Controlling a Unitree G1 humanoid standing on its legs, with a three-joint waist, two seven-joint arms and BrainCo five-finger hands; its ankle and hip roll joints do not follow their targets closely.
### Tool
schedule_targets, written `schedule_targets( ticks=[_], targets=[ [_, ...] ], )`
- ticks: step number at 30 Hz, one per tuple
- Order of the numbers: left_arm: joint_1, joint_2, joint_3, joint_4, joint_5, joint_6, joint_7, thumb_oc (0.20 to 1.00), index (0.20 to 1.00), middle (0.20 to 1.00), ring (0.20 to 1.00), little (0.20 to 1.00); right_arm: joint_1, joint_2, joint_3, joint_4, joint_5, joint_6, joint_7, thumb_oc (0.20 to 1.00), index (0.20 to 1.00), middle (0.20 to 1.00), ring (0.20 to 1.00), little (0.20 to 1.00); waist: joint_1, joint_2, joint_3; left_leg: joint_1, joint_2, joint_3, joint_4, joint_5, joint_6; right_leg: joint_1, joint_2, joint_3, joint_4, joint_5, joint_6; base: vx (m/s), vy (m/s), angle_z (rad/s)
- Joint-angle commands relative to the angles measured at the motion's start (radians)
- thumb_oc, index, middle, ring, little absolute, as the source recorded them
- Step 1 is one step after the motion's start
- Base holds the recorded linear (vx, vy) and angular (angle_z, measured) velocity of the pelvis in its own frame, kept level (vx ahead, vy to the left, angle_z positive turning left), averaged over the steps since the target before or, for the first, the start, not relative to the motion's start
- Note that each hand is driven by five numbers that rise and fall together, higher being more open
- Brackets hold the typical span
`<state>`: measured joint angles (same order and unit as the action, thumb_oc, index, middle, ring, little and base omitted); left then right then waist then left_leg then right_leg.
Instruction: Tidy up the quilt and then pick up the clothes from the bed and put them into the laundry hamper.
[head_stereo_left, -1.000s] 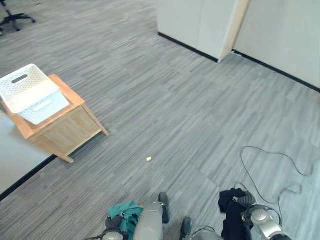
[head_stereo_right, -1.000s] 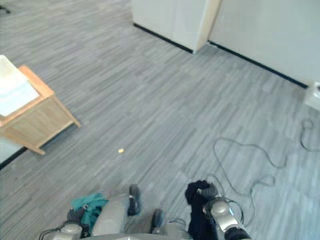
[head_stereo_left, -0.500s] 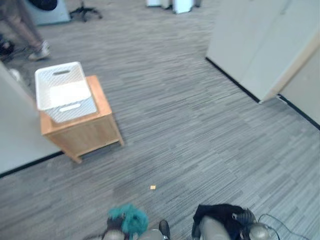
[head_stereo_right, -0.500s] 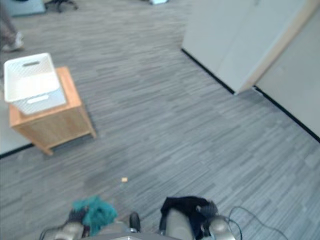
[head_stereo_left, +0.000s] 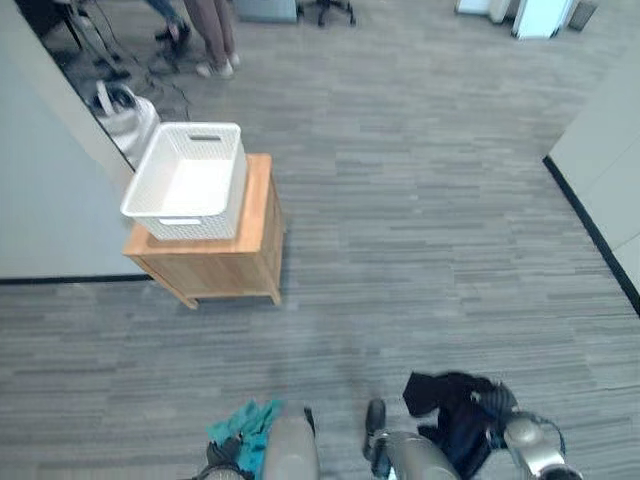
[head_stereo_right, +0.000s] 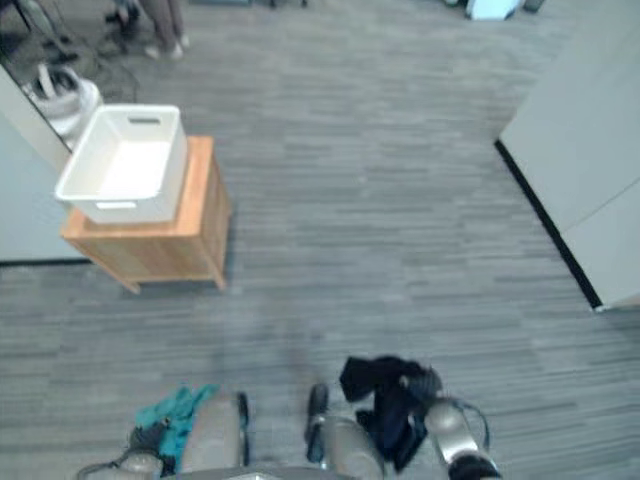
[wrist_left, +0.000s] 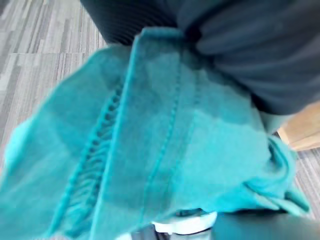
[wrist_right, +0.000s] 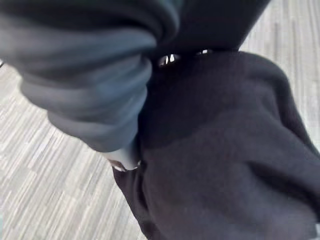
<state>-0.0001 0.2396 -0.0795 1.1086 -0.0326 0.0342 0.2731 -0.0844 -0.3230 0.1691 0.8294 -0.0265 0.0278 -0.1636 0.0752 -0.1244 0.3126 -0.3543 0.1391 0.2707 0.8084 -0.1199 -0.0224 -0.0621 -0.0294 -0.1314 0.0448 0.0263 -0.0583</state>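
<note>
A white perforated laundry hamper (head_stereo_left: 190, 180) stands empty on a low wooden cabinet (head_stereo_left: 228, 268) ahead and to the left, well away from both hands. My left hand (head_stereo_left: 222, 458) sits low at the bottom edge, shut on a bunched teal garment (head_stereo_left: 246, 425) that drapes over it (wrist_left: 150, 150). My right hand (head_stereo_right: 426, 384) is low on the right, shut on a black garment (head_stereo_left: 452, 412) that hangs from it in folds (wrist_right: 225, 160).
A pale wall panel (head_stereo_left: 45, 190) with a dark base runs along the left, beside the cabinet. A white round appliance (head_stereo_left: 125, 110) and cables lie behind it. A person's legs (head_stereo_left: 208, 35) stand at the back. Another pale partition (head_stereo_left: 612, 150) edges the right. Grey carpet (head_stereo_left: 420, 230) lies between.
The whole picture has swung to the left, so the hamper and cabinet now sit closer and more squarely ahead. Both garments stay in the hands.
</note>
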Motion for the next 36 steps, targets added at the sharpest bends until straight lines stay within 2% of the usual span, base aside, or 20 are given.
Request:
schedule_targets(
  ticks=[1, 4, 6, 7, 8, 9, 10, 12, 15, 17, 21, 23, 25, 26, 27, 28, 32, 33, 35, 36],
  targets=[
    [-0.028, 0.013, -0.028, -0.072, 0.014, -0.011, 0.000, 0.200, 0.200, 0.200, 0.200, 0.200, 0.064, -0.074, -0.005, -0.082, 0.029, -0.031, -0.004, 0.200, 0.200, 0.200, 0.200, 0.200, -0.005, 0.049, -0.036, 0.114, -0.008, 0.111, -0.531, 0.068, -0.026, 0.253, -0.031, -0.056, -0.055, -0.206, 0.156, 0.51, 0.128, 0.39],
    [-0.015, 0.014, -0.013, -0.061, 0.024, -0.005, -0.008, 0.200, 0.200, 0.200, 0.200, 0.200, 0.065, -0.062, -0.012, -0.068, 0.023, -0.037, -0.005, 0.200, 0.200, 0.200, 0.200, 0.200, 0.004, 0.049, -0.074, 0.156, -0.013, 0.185, -0.775, 0.145, -0.027, 0.309, -0.020, -0.089, -0.006, -0.261, 0.187, 0.75, 0.237, 0.38],
    [-0.006, 0.008, -0.014, -0.048, 0.025, 0.000, -0.010, 0.200, 0.200, 0.200, 0.200, 0.200, 0.072, -0.044, -0.005, -0.059, 0.011, -0.038, -0.005, 0.200, 0.200, 0.200, 0.200, 0.200, 0.011, 0.044, -0.077, 0.181, -0.034, 0.161, -0.781, 0.149, -0.006, 0.304, -0.026, -0.091, 0.077, -0.251, 0.202, 0.46, 0.181, 0.04],
    [-0.009, 0.009, -0.014, -0.040, 0.022, 0.001, -0.008, 0.200, 0.200, 0.200, 0.200, 0.200, 0.071, -0.030, 0.006, -0.054, 0.008, -0.041, -0.007, 0.200, 0.200, 0.200, 0.200, 0.200, 0.013, 0.033, -0.076, 0.199, -0.058, 0.148, -0.775, 0.140, 0.016, 0.275, -0.039, -0.095, 0.206, -0.206, 0.231, 0.67, 0.350, -0.09],
    [-0.017, 0.015, -0.017, -0.021, 0.032, 0.014, -0.007, 0.200, 0.200, 0.200, 0.200, 0.200, 0.069, -0.006, 0.018, -0.061, -0.007, -0.037, -0.001, 0.200, 0.200, 0.200, 0.200, 0.200, -0.014, 0.018, -0.055, 0.269, -0.084, 0.149, -0.779, 0.098, 0.052, 0.177, -0.108, -0.088, 0.497, -0.035, 0.303, 0.49, 0.287, -0.22],
    [-0.017, 0.016, -0.016, -0.021, 0.032, 0.014, -0.007, 0.200, 0.200, 0.200, 0.200, 0.200, 0.069, -0.005, 0.018, -0.062, -0.007, -0.037, -0.001, 0.200, 0.200, 0.200, 0.200, 0.200, -0.014, 0.016, -0.055, 0.270, -0.087, 0.150, -0.781, 0.098, 0.053, 0.174, -0.111, -0.086, 0.502, -0.037, 0.305, 0.58, 0.270, -0.25],
    [-0.035, 0.031, -0.018, -0.020, 0.031, 0.014, 0.002, 0.200, 0.200, 0.200, 0.200, 0.200, 0.064, 0.006, 0.025, -0.092, -0.009, -0.040, -0.002, 0.200, 0.200, 0.200, 0.200, 0.200, -0.043, 0.047, -0.032, 0.351, -0.057, 0.136, -0.834, 0.105, 0.066, 0.033, -0.116, -0.074, 0.693, 0.027, 0.285, 0.24, 0.084, 0.01],
    [-0.041, 0.038, -0.023, -0.017, 0.032, 0.012, 0.001, 0.200, 0.200, 0.200, 0.200, 0.200, 0.063, 0.009, 0.030, -0.097, -0.010, -0.041, -0.001, 0.200, 0.200, 0.200, 0.200, 0.200, -0.051, 0.056, -0.024, 0.385, -0.055, 0.112, -0.859, 0.101, 0.067, -0.010, -0.125, -0.077, 0.712, 0.009, 0.271, 0.36, 0.073, 0.60],
    [-0.062, 0.052, -0.043, -0.031, 0.035, 0.005, 0.009, 0.200, 0.200, 0.200, 0.200, 0.200, 0.065, 0.008, 0.037, -0.108, -0.001, -0.044, 0.002, 0.200, 0.200, 0.200, 0.200, 0.200, -0.080, 0.063, -0.015, 0.436, -0.058, 0.042, -0.886, 0.092, 0.044, -0.080, -0.087, -0.068, 0.507, -0.060, 0.228, 0.47, -0.042, 0.84],
    [-0.080, 0.055, -0.062, -0.027, 0.053, 0.001, 0.006, 0.200, 0.200, 0.200, 0.200, 0.200, 0.072, -0.004, 0.030, -0.087, 0.018, -0.044, -0.007, 0.200, 0.200, 0.200, 0.200, 0.200, -0.112, 0.040, -0.020, 0.472, -0.080, -0.051, -0.896, 0.055, 0.010, -0.074, -0.038, 0.040, 0.108, -0.079, 0.229, 0.59, -0.185, 1.50],
    [-0.080, 0.057, -0.060, 0.013, 0.083, 0.001, 0.003, 0.200, 0.200, 0.200, 0.200, 0.200, 0.079, -0.020, 0.031, -0.065, 0.012, -0.034, -0.004, 0.200, 0.200, 0.200, 0.200, 0.200, -0.133, 0.025, -0.033, 0.543, -0.083, -0.150, -0.874, -0.019, -0.003, -0.123, -0.032, 0.180, 0.019, 0.001, 0.266, 0.59, -0.222, 1.42],
    [-0.061, 0.051, -0.059, 0.020, 0.078, -0.006, 0.000, 0.200, 0.200, 0.200, 0.200, 0.200, 0.074, -0.024, 0.040, -0.053, 0.009, -0.037, 0.003, 0.200, 0.200, 0.200, 0.200, 0.200, -0.126, 0.022, -0.039, 0.523, -0.094, -0.165, -0.746, -0.060, -0.011, -0.097, -0.047, 0.154, 0.025, -0.011, 0.244, 0.49, -0.209, 1.19],
    [-0.062, 0.039, -0.062, -0.025, 0.045, -0.012, 0.008, 0.200, 0.200, 0.200, 0.200, 0.200, 0.052, -0.049, 0.034, -0.054, 0.013, -0.040, -0.004, 0.200, 0.200, 0.200, 0.200, 0.200, -0.109, 0.028, 0.001, 0.373, -0.067, -0.166, -0.453, -0.005, -0.057, -0.028, -0.069, 0.097, -0.005, -0.016, 0.205, 0.18, -0.208, 0.63],
    [-0.062, 0.039, -0.062, -0.025, 0.045, -0.012, 0.008, 0.200, 0.200, 0.200, 0.200, 0.200, 0.051, -0.049, 0.034, -0.054, 0.013, -0.040, -0.004, 0.200, 0.200, 0.200, 0.200, 0.200, -0.111, 0.027, -0.002, 0.367, -0.068, -0.169, -0.451, -0.003, -0.057, -0.032, -0.071, 0.095, -0.006, -0.014, 0.205, 0.06, -0.172, 1.04],
    [-0.064, 0.034, -0.066, -0.038, 0.041, -0.013, 0.016, 0.200, 0.200, 0.200, 0.200, 0.200, 0.040, -0.061, 0.028, -0.054, 0.019, -0.040, -0.013, 0.200, 0.200, 0.200, 0.200, 0.200, -0.106, 0.023, 0.015, 0.305, -0.037, -0.127, -0.367, 0.019, -0.059, 0.005, -0.082, 0.060, -0.030, -0.025, 0.188, 0.14, -0.168, 1.23],
    [-0.075, 0.029, -0.077, -0.057, 0.044, -0.009, 0.016, 0.200, 0.200, 0.200, 0.200, 0.200, 0.024, -0.077, 0.014, -0.050, 0.027, -0.037, -0.025, 0.200, 0.200, 0.200, 0.200, 0.200, -0.100, 0.029, 0.036, 0.233, 0.033, -0.002, -0.323, 0.030, -0.050, 0.062, -0.094, -0.014, -0.059, -0.049, 0.174, 0.15, -0.167, 0.95],
    [-0.073, 0.030, -0.082, -0.051, 0.061, -0.007, 0.000, 0.200, 0.200, 0.200, 0.200, 0.200, 0.007, -0.082, 0.015, -0.040, 0.027, -0.034, -0.023, 0.200, 0.200, 0.200, 0.200, 0.200, -0.094, 0.056, -0.001, 0.213, -0.010, 0.107, -0.555, 0.030, -0.045, 0.131, -0.080, -0.064, -0.087, -0.100, 0.187, 0.28, 0.026, 0.69],
    [-0.065, 0.029, -0.080, -0.049, 0.064, -0.007, -0.002, 0.200, 0.200, 0.200, 0.200, 0.200, 0.011, -0.083, 0.014, -0.039, 0.022, -0.037, -0.024, 0.200, 0.200, 0.200, 0.200, 0.200, -0.094, 0.069, -0.012, 0.213, -0.009, 0.169, -0.657, 0.097, -0.062, 0.154, -0.073, -0.086, -0.086, -0.127, 0.191, 0.54, 0.169, 0.34],
    [-0.055, 0.031, -0.076, -0.043, 0.068, 0.003, -0.014, 0.200, 0.200, 0.200, 0.200, 0.200, 0.019, -0.085, 0.008, -0.043, 0.011, -0.035, -0.026, 0.200, 0.200, 0.200, 0.200, 0.200, -0.099, 0.083, -0.029, 0.258, -0.006, 0.211, -0.748, 0.113, -0.053, 0.158, -0.068, -0.104, -0.038, -0.159, 0.198, 0.40, 0.169, 0.46],
    [-0.049, 0.037, -0.073, -0.021, 0.079, 0.010, -0.027, 0.200, 0.200, 0.200, 0.200, 0.200, 0.020, -0.070, 0.015, -0.043, -0.012, -0.031, -0.017, 0.200, 0.200, 0.200, 0.200, 0.200, -0.109, 0.079, -0.036, 0.317, -0.047, 0.183, -0.806, 0.101, -0.014, 0.126, -0.093, -0.135, 0.165, -0.164, 0.225, 0.22, 0.122, 0.38]
  ],
)
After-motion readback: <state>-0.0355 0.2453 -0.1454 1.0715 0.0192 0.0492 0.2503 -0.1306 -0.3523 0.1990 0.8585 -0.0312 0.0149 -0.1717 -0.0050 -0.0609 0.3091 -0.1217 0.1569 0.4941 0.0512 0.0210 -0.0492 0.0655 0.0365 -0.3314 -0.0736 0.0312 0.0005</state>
